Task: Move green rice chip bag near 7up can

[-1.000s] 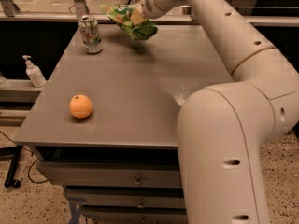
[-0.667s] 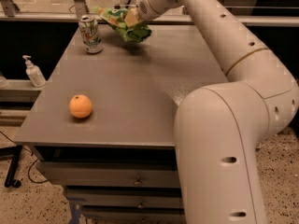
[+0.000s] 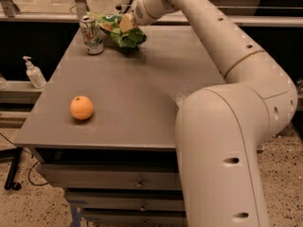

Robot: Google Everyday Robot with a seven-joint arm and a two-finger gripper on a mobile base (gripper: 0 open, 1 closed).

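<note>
Since the earlier frames, the gripper and the crinkly bright green rice chip bag have shifted left along the far end of the flat grey tabletop, closer to the small white-silver aluminium 7up can.

1. Right foreground: the cream-coloured jointed robot arm rises beside the tabletop and reaches to its far end.
2. Near left: a round orange fruit rests on the tabletop, well apart from the can.
3. Left, off the tabletop: a white plastic pump bottle stands on a lower ledge.
4. Far left corner: the 7up can stands upright.
5. Just right of the can: the green rice chip bag, with the pale fingers opening at its upper part. Contact between bag and can, or bag and tabletop, cannot be determined.
</note>
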